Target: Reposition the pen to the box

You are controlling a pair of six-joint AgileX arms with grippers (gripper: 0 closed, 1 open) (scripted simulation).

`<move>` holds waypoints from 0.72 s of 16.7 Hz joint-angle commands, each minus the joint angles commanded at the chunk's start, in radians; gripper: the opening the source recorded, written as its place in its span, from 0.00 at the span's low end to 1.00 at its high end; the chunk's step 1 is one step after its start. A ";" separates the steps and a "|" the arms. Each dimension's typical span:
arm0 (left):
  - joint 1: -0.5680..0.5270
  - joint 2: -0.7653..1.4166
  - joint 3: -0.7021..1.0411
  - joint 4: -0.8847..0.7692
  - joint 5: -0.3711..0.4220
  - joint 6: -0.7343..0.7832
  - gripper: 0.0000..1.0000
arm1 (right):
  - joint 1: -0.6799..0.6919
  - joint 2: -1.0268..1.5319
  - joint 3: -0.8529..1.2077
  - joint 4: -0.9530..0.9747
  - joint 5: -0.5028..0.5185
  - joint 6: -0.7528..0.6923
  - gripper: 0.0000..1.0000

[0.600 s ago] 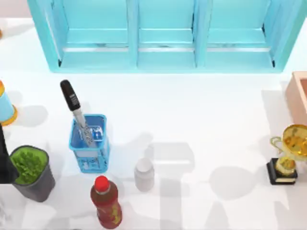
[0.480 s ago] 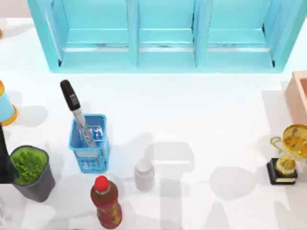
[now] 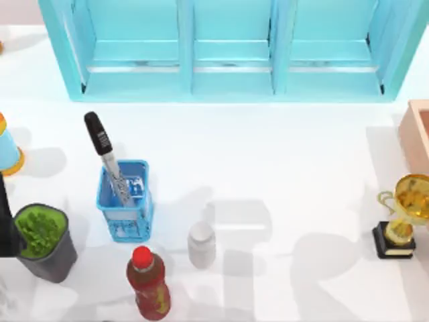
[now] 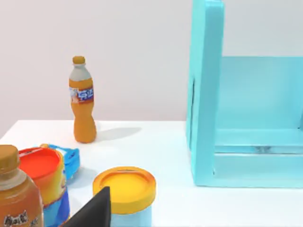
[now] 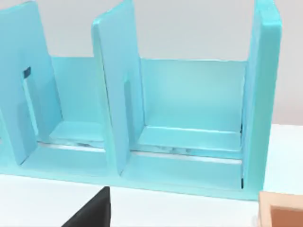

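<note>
I cannot tell how my fingers stand on either arm. My left arm [image 3: 7, 225] sits at the table's left edge, nearer the slim black-capped, grey-barrelled pen [image 3: 106, 155]. It stands tilted in the small blue latticed basket [image 3: 125, 201], cap up and leaning left. The salmon-pink thick-walled box [image 3: 417, 134] lies well apart, at the right edge.

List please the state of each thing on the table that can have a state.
pen: standing tilted in the blue basket, cap up
box: open, at the right edge
red bottle: upright, capped
white bottle: upright, capped
trophy: upright
plant pot: upright
cabinet: open-fronted
</note>
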 joint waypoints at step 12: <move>0.000 0.000 0.000 0.000 0.000 0.000 1.00 | 0.561 1.172 0.653 0.126 0.033 0.146 1.00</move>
